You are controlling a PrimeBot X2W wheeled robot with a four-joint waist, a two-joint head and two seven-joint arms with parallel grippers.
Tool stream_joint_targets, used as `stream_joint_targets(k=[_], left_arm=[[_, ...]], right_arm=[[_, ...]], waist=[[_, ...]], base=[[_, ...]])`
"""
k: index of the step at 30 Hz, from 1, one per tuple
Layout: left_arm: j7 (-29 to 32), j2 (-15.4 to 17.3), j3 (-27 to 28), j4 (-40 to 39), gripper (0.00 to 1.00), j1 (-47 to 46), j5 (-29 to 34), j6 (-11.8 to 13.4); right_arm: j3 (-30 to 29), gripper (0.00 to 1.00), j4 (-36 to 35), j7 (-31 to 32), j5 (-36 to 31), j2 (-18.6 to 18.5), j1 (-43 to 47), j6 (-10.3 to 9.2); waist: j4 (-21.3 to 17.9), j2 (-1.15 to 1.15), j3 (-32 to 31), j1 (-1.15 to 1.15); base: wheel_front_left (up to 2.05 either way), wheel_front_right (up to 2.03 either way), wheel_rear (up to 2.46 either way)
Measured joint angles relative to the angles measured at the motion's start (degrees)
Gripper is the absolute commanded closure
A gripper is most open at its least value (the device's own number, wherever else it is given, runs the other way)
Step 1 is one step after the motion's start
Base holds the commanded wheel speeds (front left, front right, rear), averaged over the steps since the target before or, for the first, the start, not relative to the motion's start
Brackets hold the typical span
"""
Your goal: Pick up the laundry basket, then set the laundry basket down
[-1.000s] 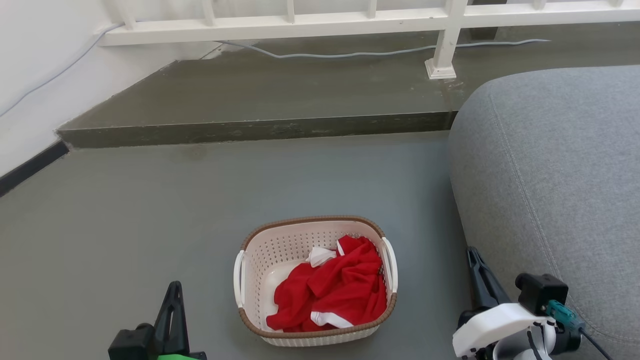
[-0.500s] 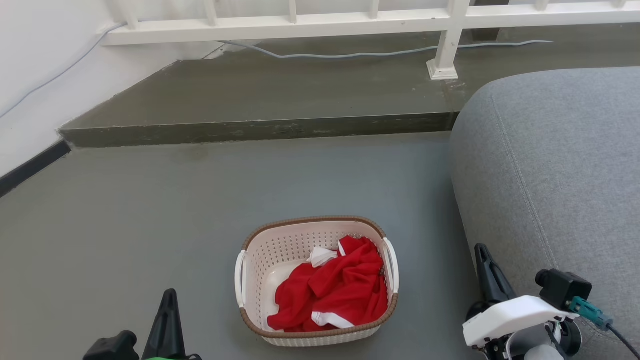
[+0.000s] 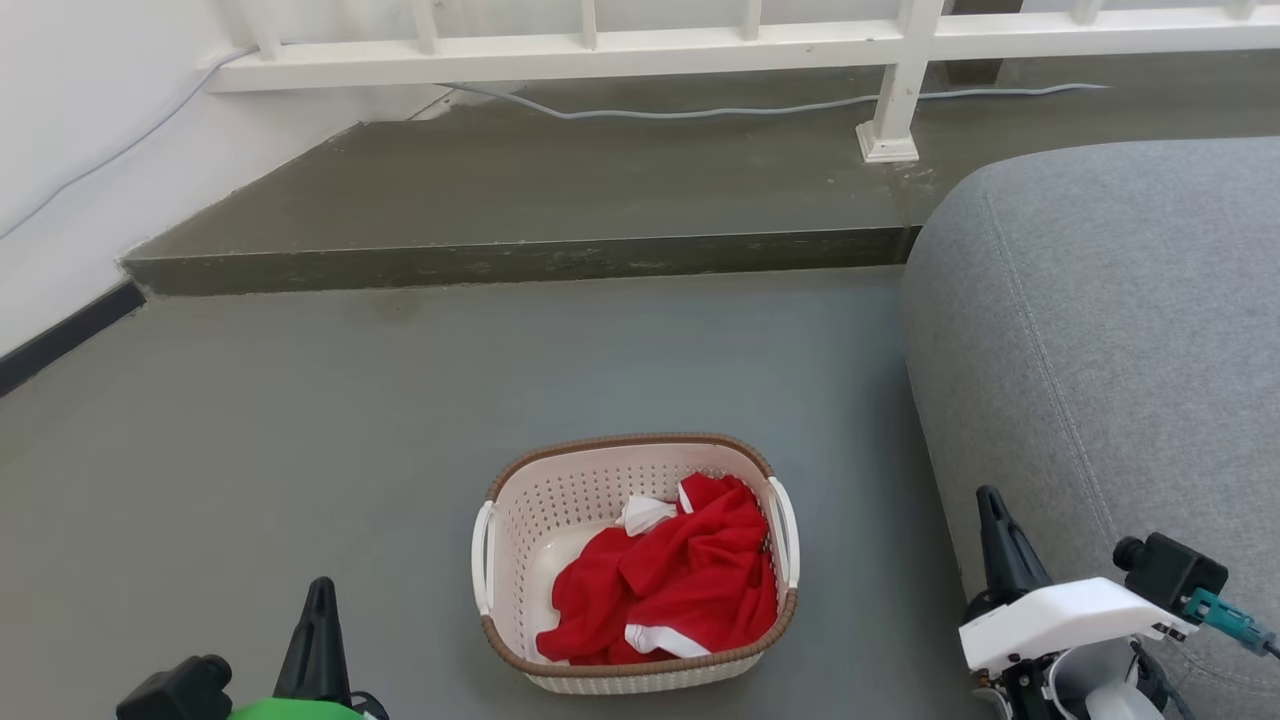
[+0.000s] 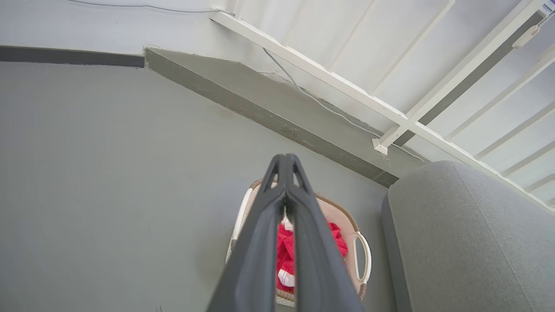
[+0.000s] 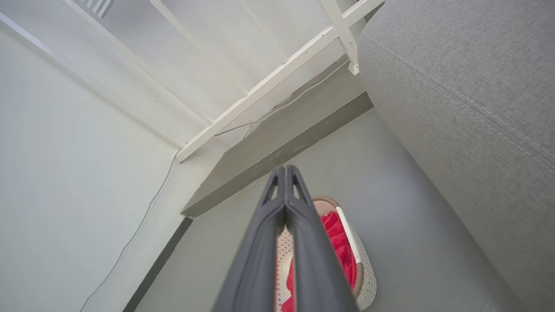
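The laundry basket stands on the grey floor at the lower middle of the head view, cream with a brown rim, white side handles and a red garment inside. My left gripper is low at the left, shut and holding nothing, well apart from the basket. To the basket's right, beside the sofa, my right gripper is also shut and empty. In the left wrist view the basket lies behind my closed left gripper. The right wrist view has the basket below my right gripper.
A grey sofa fills the right side, close to the basket. A raised concrete step crosses the floor behind, with a white railing and a cable on it. A white wall with dark skirting is at the left.
Both grippers have drawn back from the basket: the left lower and further left, the right further right toward the sofa. The basket has stayed put.
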Motion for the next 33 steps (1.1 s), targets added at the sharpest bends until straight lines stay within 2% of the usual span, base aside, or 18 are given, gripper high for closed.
stream_joint_targets(k=[33], left_arm=[[5.27, 1.79, 3.16, 4.21, 1.00, -5.04, -26.85, -4.54]], right_arm=[[-6.24, 1.00, 1.45, 5.57, 24.85, -1.15, -2.90, 4.22]], waist=[[0.54, 0.00, -0.45, 0.00]], base=[[0.00, 0.00, 0.00]])
